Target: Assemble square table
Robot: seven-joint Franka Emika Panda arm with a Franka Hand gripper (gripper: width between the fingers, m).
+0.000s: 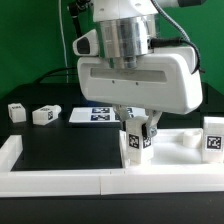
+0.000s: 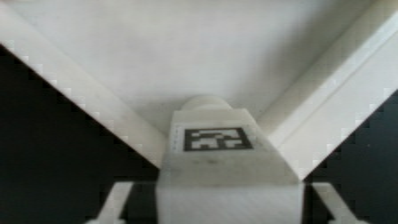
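On the black bench (image 1: 60,150), beneath the arm, the white square table top (image 2: 196,50) is seen, one rimmed corner turned toward the wrist. At that corner a tagged leg (image 2: 217,140) is held upright, pinched by the hand (image 1: 137,143). Two loose legs (image 1: 43,115) are left lying close together, toward the exterior view's left.

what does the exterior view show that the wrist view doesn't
Only exterior: a lying leg, a second lying leg, the marker board, an upright leg at the exterior view's right. Only wrist: the tabletop corner close up, its rims meeting beyond the held leg. Both: the gripper shut on the held leg.
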